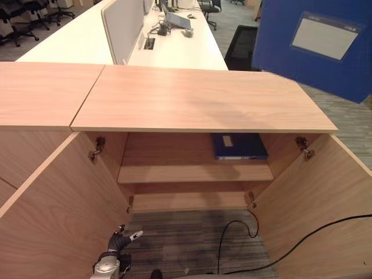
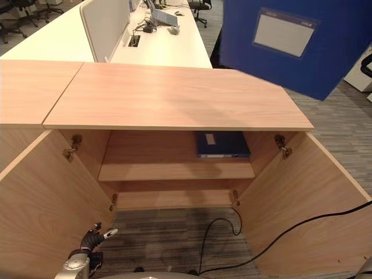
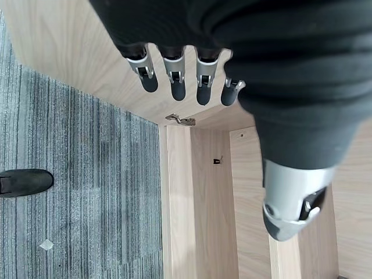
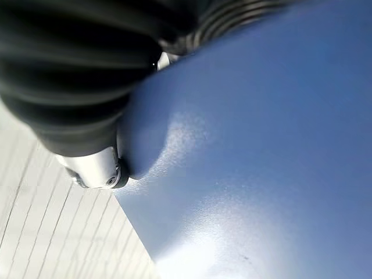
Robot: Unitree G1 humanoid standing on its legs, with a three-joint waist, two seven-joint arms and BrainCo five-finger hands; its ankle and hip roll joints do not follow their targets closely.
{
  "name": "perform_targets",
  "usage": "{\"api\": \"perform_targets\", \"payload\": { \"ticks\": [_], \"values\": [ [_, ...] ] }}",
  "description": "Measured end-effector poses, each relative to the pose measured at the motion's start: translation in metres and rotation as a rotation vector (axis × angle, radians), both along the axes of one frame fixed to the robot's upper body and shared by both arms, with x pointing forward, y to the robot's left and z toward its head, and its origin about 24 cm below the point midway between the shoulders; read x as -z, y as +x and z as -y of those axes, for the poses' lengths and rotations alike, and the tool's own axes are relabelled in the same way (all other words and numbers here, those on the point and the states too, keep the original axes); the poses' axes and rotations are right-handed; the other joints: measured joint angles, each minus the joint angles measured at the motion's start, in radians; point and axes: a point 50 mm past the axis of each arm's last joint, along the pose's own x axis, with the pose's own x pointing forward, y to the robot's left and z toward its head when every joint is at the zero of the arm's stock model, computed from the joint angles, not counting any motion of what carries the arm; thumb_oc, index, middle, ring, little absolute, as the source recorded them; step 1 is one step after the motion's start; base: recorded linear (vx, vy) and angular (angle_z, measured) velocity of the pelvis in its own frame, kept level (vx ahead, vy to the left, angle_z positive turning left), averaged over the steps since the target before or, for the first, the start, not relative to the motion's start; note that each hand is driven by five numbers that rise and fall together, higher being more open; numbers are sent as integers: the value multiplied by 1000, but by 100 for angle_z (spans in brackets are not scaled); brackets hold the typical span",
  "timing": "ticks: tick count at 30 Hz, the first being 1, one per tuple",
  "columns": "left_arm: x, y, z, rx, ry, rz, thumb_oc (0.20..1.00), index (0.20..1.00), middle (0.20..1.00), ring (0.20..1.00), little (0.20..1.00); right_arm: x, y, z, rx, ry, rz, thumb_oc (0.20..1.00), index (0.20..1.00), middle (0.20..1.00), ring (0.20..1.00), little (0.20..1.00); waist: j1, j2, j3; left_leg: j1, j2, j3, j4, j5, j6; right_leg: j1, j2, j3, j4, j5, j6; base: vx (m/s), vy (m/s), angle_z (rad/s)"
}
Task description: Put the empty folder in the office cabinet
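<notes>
Head views: cabinet is sitting with both doors open, one blue folder lying flat on the shelf. Another folder is showing up high on the right. Left hand is hanging low by the left door.

Left wrist: fingers are hanging relaxed – grasping nothing.

Right wrist: right hand is pinching the blue folder, thumb pressed on its cover.

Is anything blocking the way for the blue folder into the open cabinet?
Nothing visible does. The right hand holds the blue folder raised above the cabinet. Both doors stand open; another folder lies on the shelf, leaving bare space beside it.
</notes>
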Motion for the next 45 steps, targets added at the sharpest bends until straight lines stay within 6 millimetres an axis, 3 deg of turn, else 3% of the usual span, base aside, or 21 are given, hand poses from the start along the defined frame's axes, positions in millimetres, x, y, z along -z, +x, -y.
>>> {"api": "perform_targets", "payload": {
  "ticks": [6,14,15,17,24,29,32,35,38,40,45],
  "values": [
    [-3,5,2,13,-6,22,1000,1000,1000,1000,1000,49,10,-17,-220,-77,-214,200,200,200,200,200,-1,2,1,3,0,0,0,0,0,4,0,-1,0,1,0,0,0,0],
    [-11,15,7,50,-23,74,1000,1000,1000,1000,1000,89,13,-30,-354,-175,-411,200,200,200,200,200,0,6,6,1,0,-1,0,0,0,3,-1,-2,0,1,0,0,-1,1],
    [-16,21,10,74,-32,107,1000,1000,1000,1000,1000,106,13,-33,-383,-203,-489,200,200,200,200,200,0,9,9,0,0,-7,0,0,0,5,-1,-8,0,0,0,1,-7,7],
    [-21,27,12,91,-39,141,1000,1000,1000,1000,1000,116,13,-34,-401,-220,-544,200,200,200,200,200,1,12,13,-2,0,-9,0,0,0,4,-1,-11,0,0,0,-5,-8,7],
    [-59,57,14,197,-35,339,1000,1000,1000,1000,1000,140,11,-31,-397,-273,-668,200,200,200,200,200,14,38,35,-9,-1,-26,0,0,0,6,-1,-26,0,-1,-1,1,-8,6],
    [-102,76,7,337,-46,483,1000,1000,1000,1000,1000,153,12,-30,-391,-315,-747,200,200,200,200,200,30,49,55,-12,-2,-32,0,1,-1,7,-1,-31,-1,-2,-2,2,-4,3],
    [-141,88,2,494,-62,564,1000,1000,1000,1000,1000,159,14,-31,-398,-305,-762,200,200,200,200,200,32,58,68,-11,-4,-39,0,1,-1,11,-3,-39,-1,-2,-2,6,-9,6],
    [-166,97,8,601,-102,614,1000,1000,1000,1000,1000,176,16,-35,-418,-269,-790,200,200,200,200,200,33,60,69,-14,-6,-52,0,4,-1,14,-4,-52,-1,-4,-2,7,-26,12],
    [-177,103,28,689,-183,642,1000,1000,1000,1000,1000,200,18,-45,-466,-195,-813,200,200,200,200,200,40,61,70,-15,-6,-55,0,5,-2,15,-4,-54,-1,-4,-2,8,-12,3],
    [-181,102,36,712,-228,653,1000,1000,1000,1000,1000,206,19,-47,-468,-174,-818,200,200,200,200,200,43,61,70,-15,-6,-55,0,5,-2,15,-3,-55,-1,-4,-2,0,0,0],
    [-175,97,50,723,-354,616,1000,1000,1000,1000,1000,222,21,-57,-476,-170,-862,200,200,200,200,200,54,60,71,-18,-6,-59,0,6,-2,14,-3,-57,-1,-4,-2,0,0,1]
  ]
}}
